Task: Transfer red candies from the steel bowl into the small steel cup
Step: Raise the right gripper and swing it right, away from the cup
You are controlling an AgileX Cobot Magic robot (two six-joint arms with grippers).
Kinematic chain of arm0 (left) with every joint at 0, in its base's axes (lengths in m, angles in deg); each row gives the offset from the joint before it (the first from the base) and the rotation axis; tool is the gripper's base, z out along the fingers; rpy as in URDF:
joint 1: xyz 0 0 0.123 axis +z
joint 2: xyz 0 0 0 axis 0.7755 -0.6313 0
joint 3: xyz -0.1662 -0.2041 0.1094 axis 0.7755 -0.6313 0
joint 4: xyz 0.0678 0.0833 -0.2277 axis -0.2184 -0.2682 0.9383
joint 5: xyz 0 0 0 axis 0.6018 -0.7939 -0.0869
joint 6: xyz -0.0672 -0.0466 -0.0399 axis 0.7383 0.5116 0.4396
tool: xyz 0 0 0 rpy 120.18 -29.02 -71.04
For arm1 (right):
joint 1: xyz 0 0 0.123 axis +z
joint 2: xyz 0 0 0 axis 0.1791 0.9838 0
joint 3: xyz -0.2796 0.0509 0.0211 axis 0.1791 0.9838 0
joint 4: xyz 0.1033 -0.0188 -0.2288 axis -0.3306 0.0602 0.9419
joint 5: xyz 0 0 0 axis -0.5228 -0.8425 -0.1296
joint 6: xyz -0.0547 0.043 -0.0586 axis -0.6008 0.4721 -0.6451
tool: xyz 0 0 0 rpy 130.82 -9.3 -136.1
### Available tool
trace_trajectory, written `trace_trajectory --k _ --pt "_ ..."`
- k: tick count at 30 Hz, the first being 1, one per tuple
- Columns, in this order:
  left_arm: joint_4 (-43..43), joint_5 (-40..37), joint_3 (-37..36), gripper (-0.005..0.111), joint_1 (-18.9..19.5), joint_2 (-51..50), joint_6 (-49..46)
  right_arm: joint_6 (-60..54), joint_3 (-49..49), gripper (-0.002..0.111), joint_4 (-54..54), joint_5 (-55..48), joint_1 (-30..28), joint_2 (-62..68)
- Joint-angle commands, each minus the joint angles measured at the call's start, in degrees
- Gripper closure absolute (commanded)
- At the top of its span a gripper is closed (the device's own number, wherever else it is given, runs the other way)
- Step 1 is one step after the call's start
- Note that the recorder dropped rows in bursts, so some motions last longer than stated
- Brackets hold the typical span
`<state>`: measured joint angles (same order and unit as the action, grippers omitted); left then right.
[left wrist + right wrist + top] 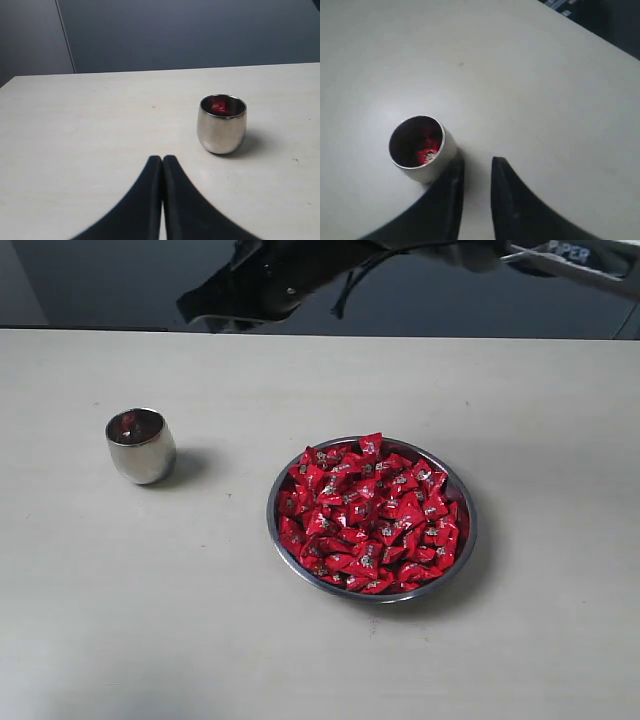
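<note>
The steel bowl (461,490) sits right of centre, heaped with red candies (370,515). The small steel cup (141,445) stands upright to its left, with a red candy (425,147) lying inside it. My right gripper (476,165) hangs high above the table, well clear of the cup (422,145); its jaws stand partly open with only bare table between them. In the exterior view the right arm (260,285) reaches across the back edge. My left gripper (162,159) is shut and empty, high over the table, a short way from the cup (221,125), where a candy (218,106) shows inside.
The pale table (300,660) stretches around bowl and cup, and its back edge (320,334) meets a dark wall. Nothing else stands on it.
</note>
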<state>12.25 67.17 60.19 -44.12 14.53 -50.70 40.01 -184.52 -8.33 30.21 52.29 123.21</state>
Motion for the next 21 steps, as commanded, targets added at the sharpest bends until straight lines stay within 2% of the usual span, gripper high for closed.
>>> trace_trajectory --k 1,6,8,14,21 --pt "0.1 0.0 -0.2 0.106 0.0 0.3 0.1 2.0 12.5 0.088 1.1 7.2 -4.1 -9.4" --pt "0.1 0.0 -0.2 0.106 0.0 0.3 0.1 2.1 28.4 0.088 1.7 19.1 -6.0 -20.4" --pt "0.1 0.0 -0.2 0.106 0.0 0.3 0.1 2.1 36.6 0.088 2.2 26.8 -6.0 -26.1" --pt "0.1 0.0 -0.2 0.106 0.0 0.3 0.1 2.1 50.0 0.088 1.0 39.5 -6.0 -34.6" --pt "0.1 0.0 -0.2 0.106 0.0 0.3 0.1 2.1 60.1 0.088 1.0 41.3 -6.0 -40.7"
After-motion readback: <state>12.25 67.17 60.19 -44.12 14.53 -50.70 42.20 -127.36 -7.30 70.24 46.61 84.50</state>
